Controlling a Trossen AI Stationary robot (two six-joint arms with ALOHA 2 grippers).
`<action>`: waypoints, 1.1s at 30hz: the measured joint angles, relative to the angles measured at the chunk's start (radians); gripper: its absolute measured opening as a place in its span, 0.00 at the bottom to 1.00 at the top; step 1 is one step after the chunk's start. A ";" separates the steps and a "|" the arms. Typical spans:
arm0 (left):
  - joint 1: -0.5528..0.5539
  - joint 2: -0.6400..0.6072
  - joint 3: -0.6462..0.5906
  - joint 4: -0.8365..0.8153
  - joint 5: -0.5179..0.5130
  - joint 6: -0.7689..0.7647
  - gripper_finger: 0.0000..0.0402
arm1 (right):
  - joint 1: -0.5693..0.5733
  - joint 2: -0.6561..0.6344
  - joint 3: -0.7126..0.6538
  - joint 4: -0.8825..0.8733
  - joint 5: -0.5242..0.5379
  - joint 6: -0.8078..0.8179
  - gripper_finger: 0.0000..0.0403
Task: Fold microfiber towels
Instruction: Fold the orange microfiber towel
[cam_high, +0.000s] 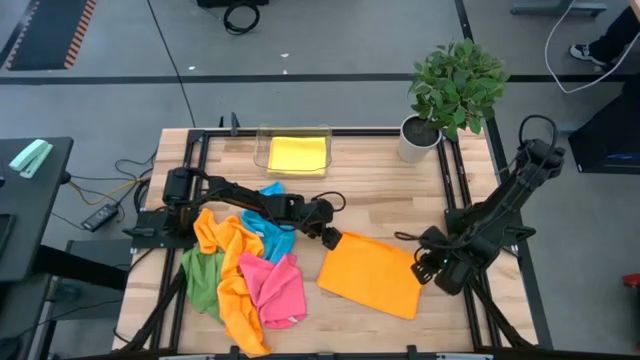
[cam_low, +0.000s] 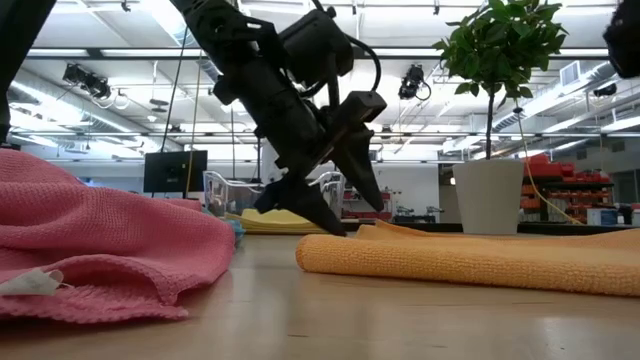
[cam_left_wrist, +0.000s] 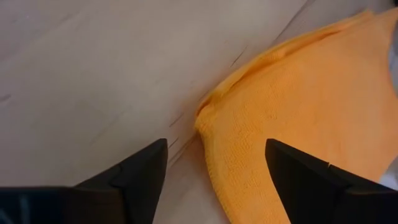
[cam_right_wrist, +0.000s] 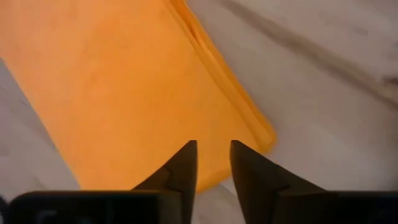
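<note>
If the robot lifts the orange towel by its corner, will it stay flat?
Probably not. The folded orange towel looks soft and thin, so it would likely droop and unfold. It seems light, too. The left end effector is open at its corner, the right end effector at the opposite end.

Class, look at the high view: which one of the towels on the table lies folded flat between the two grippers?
The orange towel at the table's middle, apart from the crumpled heap; the yellow one sits in the tray.

The pink towel (cam_low: 100, 255) is cut off by the low view's left edge. In the pile near the desk's (cam_high: 400, 180) left edge, the green towel (cam_high: 202, 280) and blue towel (cam_high: 272, 235) lie largely in view on either side of an orange towel (cam_high: 235, 285).
</note>
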 joint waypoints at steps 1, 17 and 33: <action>0.000 0.000 0.000 0.000 -0.002 0.012 0.67 | 0.004 -0.024 -0.028 0.035 0.001 0.010 0.32; 0.000 0.000 0.000 0.010 -0.004 0.044 0.52 | 0.007 -0.107 -0.218 0.168 0.008 0.067 0.55; 0.002 0.002 0.000 0.011 -0.014 0.058 0.46 | 0.007 -0.108 -0.218 0.198 -0.052 0.026 0.31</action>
